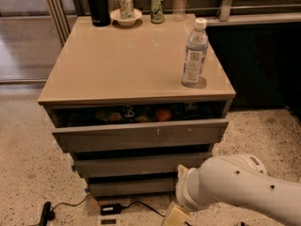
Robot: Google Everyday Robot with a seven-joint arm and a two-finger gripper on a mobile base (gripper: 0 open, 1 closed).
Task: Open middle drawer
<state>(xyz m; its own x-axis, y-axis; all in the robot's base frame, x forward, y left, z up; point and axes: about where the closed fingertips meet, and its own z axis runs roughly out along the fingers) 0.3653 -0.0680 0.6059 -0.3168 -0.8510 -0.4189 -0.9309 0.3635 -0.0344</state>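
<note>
Camera view: looked down on a tan-topped cabinet with three grey fronts stacked.
Middle drawer: between the widest and the lowest front, set further back than the widest, a dark gap above it.
Top drawer: partly pulled out, pale scratch at centre, an orange round thing inside.
Gripper: at the bottom edge, below the lowest front; only a tan part showed, so how open it was, or any hold, could not be told.
Arm: white, filling the lower right, covering the right ends of the lower fronts.
Cabinet top: water bottle near the front right; black flask, bowl and cans at the back.
</note>
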